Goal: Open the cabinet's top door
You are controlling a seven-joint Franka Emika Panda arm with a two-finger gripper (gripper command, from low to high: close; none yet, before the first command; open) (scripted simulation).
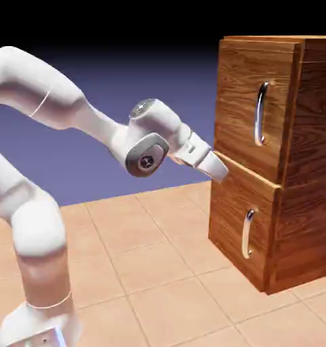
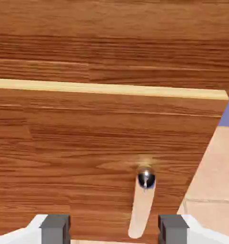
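Observation:
The cabinet [image 1: 308,169] of reddish-brown wood stands at the exterior view's right. Its top door [image 1: 241,81] is shut flush and carries a long curved silver handle [image 1: 261,114]. My gripper [image 1: 219,169] hangs at the cabinet's left front edge, level with the seam between the two doors, below and left of that handle. In the hand view, the grey fingertips [image 2: 55,228] stand apart with nothing between them, so the gripper [image 2: 114,231] is open. Wood grain fills that view, crossed by a pale seam strip [image 2: 111,88]. A silver handle [image 2: 145,179] shows lengthwise below the strip.
The lower door [image 1: 233,217] has a shorter silver handle [image 1: 247,234] and is shut too. Tan floor tiles [image 1: 158,271] spread in front of the cabinet. The white arm [image 1: 70,108] reaches in from the exterior view's left.

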